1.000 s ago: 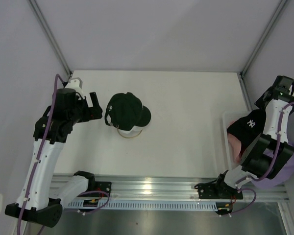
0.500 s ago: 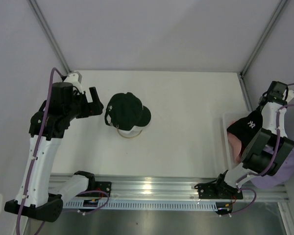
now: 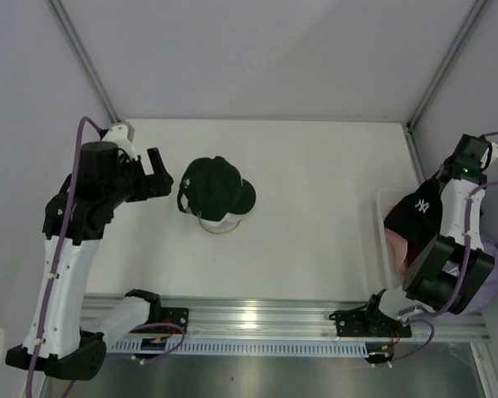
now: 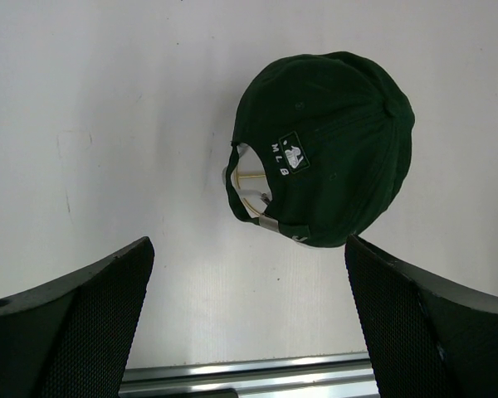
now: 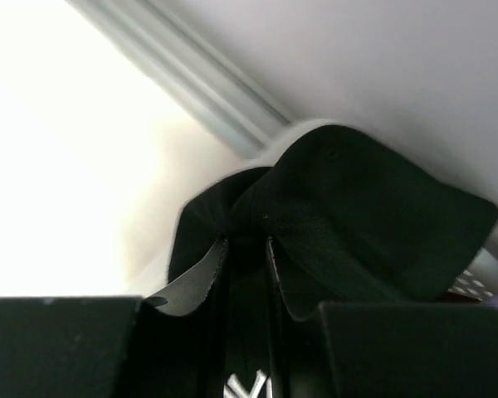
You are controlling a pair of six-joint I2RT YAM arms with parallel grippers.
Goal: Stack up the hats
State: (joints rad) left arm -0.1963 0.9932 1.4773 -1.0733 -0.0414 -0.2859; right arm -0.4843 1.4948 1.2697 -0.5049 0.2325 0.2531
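- Your left pincer (image 3: pixel 155 172) hangs to the left of the dark green cap (image 3: pixel 216 187), with its fingers wide apart and nothing between them. If you bring it in low from here, a finger may push the cap's back strap and turn the cap round.
- That cap sits over the gold wire stand (image 4: pixel 247 187), near the middle-left of the worktop (image 3: pixel 315 166). The stand looks light, so a sideways knock could tip it and the cap would slide off.
- Your right pincer (image 5: pixel 245 249) seems to be clamped on the black cap (image 3: pixel 419 209), at the right edge of the worktop, on top of the pile in the white basket (image 3: pixel 380 199). The hold looks to be only on a fold of soft cloth, so the cap may slip out when you lift it.
- The pink cap (image 3: pixel 396 245) lies directly under the black one, and the lavender cap (image 3: pixel 485 282) is near it. The black cap could drag them, or the basket, with it.
- Compared with a second ago, the left arm has drawn back and risen a little. Its pincer is now slightly farther from the green cap, which has not moved.
- On the right, the wrist has shifted, and the black cap lies about where it was.
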